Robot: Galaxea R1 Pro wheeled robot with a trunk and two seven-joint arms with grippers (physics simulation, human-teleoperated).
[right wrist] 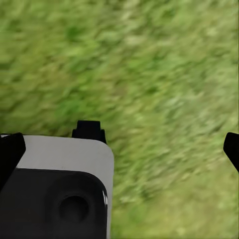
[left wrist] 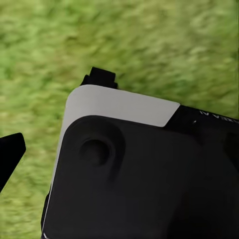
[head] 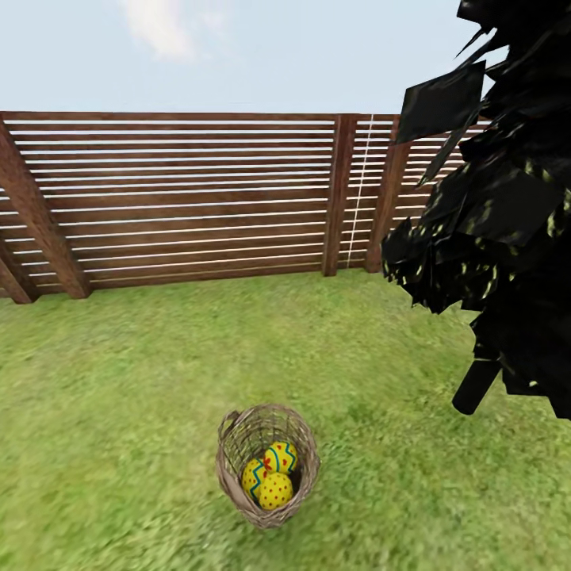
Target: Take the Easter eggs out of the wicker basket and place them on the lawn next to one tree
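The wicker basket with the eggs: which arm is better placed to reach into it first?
Cannot tell yet. The wicker basket stands near the middle of the head view, slightly left, favouring neither arm. Both wrist views look down at the lawn, and no fingers are near the Easter eggs.

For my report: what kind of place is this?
Probably a fenced garden: grass lawn, a wooden slat fence under open sky, and dark foliage at the right. A basket of eggs stands on the lawn.

You have the lawn [head: 119,396] spread wide and flat ahead. The wicker basket [head: 267,464] stands directly on the grass. Beyond the basket, the wooden fence [head: 182,202] rises from the lawn's far edge.
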